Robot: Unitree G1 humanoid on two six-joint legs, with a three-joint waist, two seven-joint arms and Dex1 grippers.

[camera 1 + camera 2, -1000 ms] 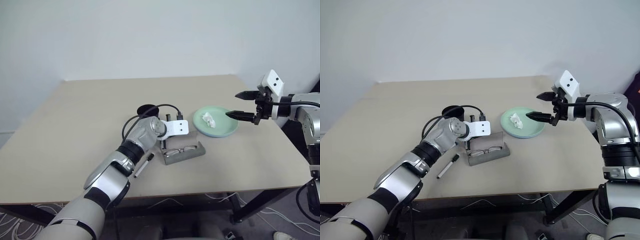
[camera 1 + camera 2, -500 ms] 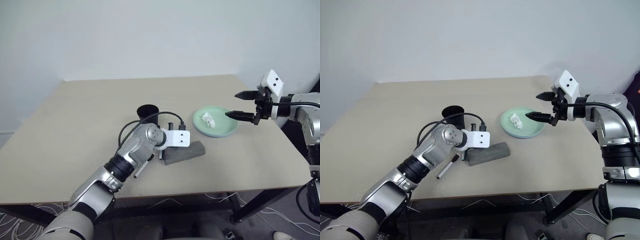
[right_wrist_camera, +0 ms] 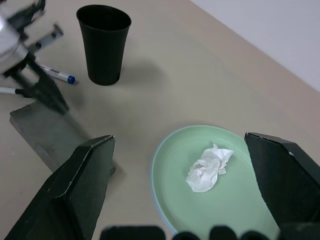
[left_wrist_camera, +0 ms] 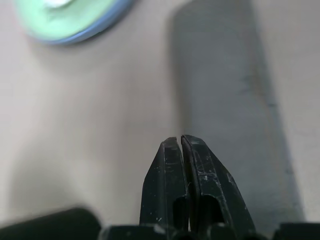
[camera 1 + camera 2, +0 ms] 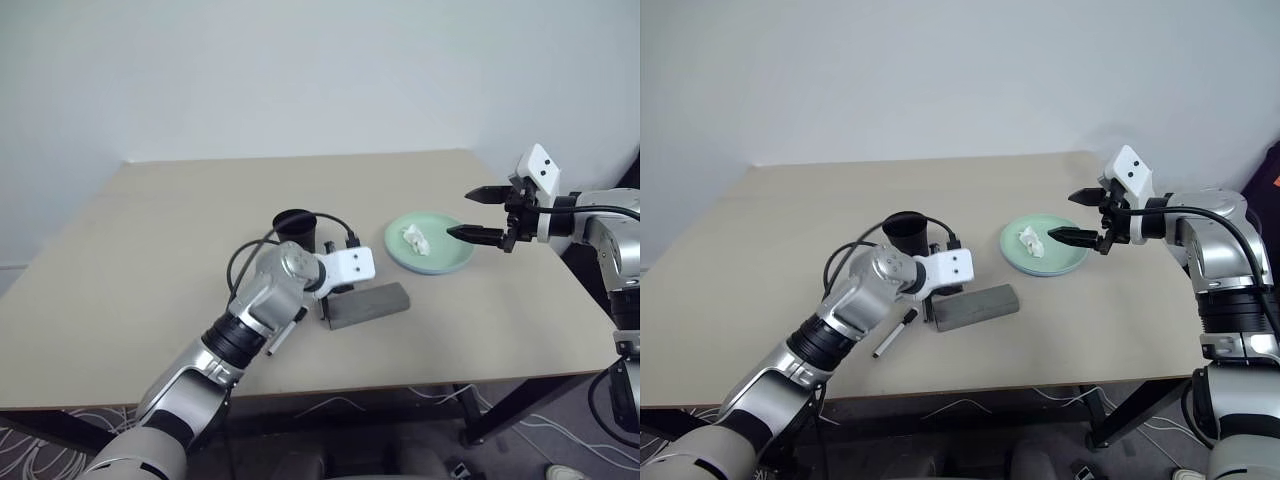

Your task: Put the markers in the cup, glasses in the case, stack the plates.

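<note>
Grey case (image 5: 367, 304) lies closed, unlabelled; left gripper (image 4: 181, 146) jaws pressed together; right gripper (image 5: 478, 214) jaws wide, empty.

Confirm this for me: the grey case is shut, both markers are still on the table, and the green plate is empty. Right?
Not quite. The green plate is not empty: a crumpled white tissue lies on it, as the right wrist view shows. The rest holds: the grey case is shut, and the blue-capped marker and the black-capped marker lie on the table, outside the cup.
</note>
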